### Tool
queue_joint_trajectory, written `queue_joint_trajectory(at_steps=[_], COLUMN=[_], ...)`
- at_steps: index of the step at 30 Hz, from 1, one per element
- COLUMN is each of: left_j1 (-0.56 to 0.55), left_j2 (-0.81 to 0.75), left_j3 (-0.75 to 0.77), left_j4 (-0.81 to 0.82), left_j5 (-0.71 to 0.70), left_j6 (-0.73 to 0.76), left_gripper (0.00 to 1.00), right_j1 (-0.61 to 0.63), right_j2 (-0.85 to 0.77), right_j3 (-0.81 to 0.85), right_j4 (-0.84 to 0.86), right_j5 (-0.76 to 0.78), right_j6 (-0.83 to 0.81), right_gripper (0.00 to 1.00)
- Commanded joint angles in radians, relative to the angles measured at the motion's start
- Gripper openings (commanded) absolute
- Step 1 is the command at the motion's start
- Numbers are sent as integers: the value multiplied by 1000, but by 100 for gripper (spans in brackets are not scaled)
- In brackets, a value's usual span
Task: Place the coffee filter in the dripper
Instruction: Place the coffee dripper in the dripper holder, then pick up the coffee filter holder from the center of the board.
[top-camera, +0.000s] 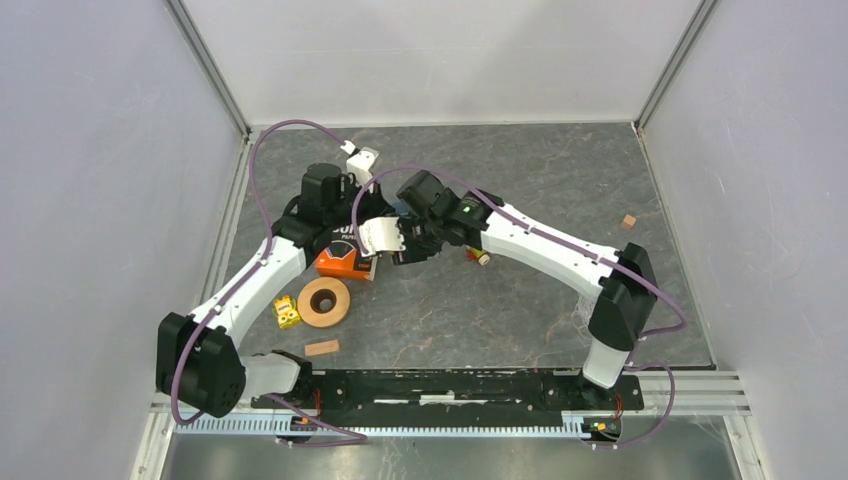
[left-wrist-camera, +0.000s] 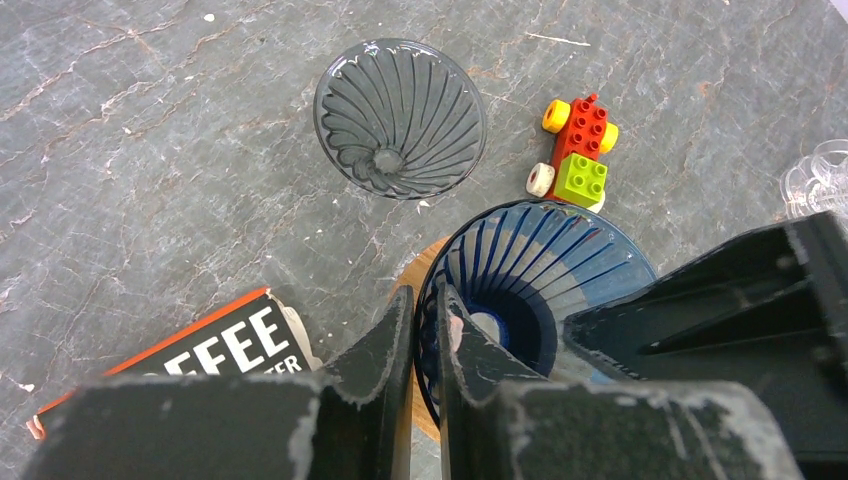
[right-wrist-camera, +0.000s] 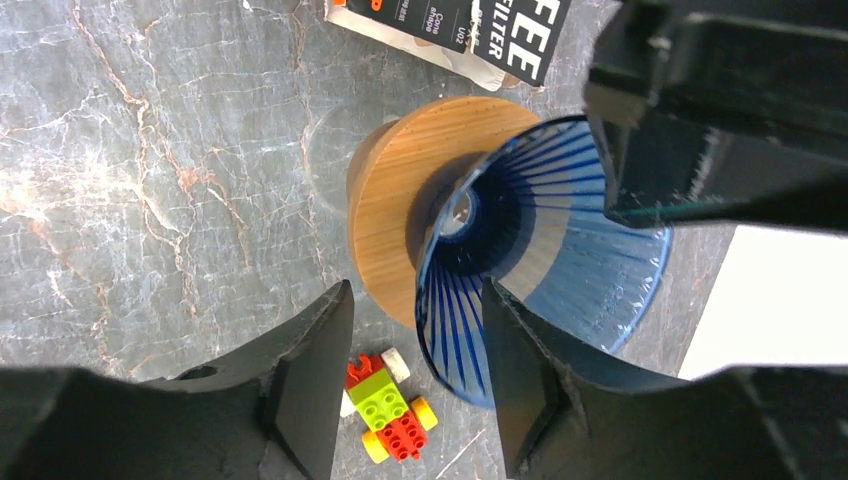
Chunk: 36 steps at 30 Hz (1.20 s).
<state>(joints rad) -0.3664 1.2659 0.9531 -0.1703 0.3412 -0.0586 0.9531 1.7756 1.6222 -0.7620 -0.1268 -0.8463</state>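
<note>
Grey veined stone-look worktop (top-camera: 520, 320), matte, boxed in by plain white walls (top-camera: 100, 150).

Left end effector (left-wrist-camera: 425, 300): closed, pinching the thin rim of the blue dripper (left-wrist-camera: 545, 275). The dripper is a translucent cone with straight ribs running down to a small hole. It is held tilted and clear of the worktop, lower centre of the left wrist view.

Right end effector (right-wrist-camera: 415, 290): jaws apart and gripping nothing. The dripper's rim edge shows in the gap between them.

Coffee filter (top-camera: 380, 236): not in sight. It is not inside the cone, and neither end effector holds it.

Other items:
- Wooden ring (right-wrist-camera: 395, 210): flat, round, visible grain, centre hole. It lies behind the dripper in the right wrist view.
- Orange and black carton (left-wrist-camera: 230, 345), white lettering, lower left of the left wrist view.
- Clear dripper (left-wrist-camera: 400, 118): smoky, swirl-ribbed, mouth up, upper centre.
- Brick toy car (left-wrist-camera: 580, 150): red, green and yellow, just right of the clear dripper.
- Small wooden slab (top-camera: 321, 348), lower left of the top view.
- Tiny wooden cube (top-camera: 627, 222), right of centre.
</note>
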Motion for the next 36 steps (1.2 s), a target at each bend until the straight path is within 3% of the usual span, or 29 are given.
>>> queue_joint_trajectory(at_steps=[1,5,10,14,17,21,27,31,36], left_j1=[2,1,2,2,3,3,58,207,234], left_j2=[1,0,-17,-36,-40,-52,-83,-131,-152], left_j3=[10,32,69,104,137,174,215,160,27], left_j4=[-97,-101,-94,-83,-91,-129,-363,-436,-403], left_j5=[-25,-24,-10,-14,-11,-26,-145,-103,-165], left_j6=[57,57,81,91,91,99,148,144,199], left_gripper=[14,26,56,75,83,88,86,82,84], right_j1=[-4,-10,-60,-166,-284,-415,-535,-559,-583], right_j2=[-88,-141,-274,-410,-491,-605,-713,-745,-737], right_j3=[31,2,-141,-269,-338,-461,-629,-705,-735], right_j4=[-14,-11,56,117,140,158,169,201,222], right_j5=[-33,-47,-81,-157,-226,-237,-223,-250,-290], right_j6=[31,45,77,111,148,179,219,225,227], right_gripper=[59,65,68,70,70,70,69,69,70])
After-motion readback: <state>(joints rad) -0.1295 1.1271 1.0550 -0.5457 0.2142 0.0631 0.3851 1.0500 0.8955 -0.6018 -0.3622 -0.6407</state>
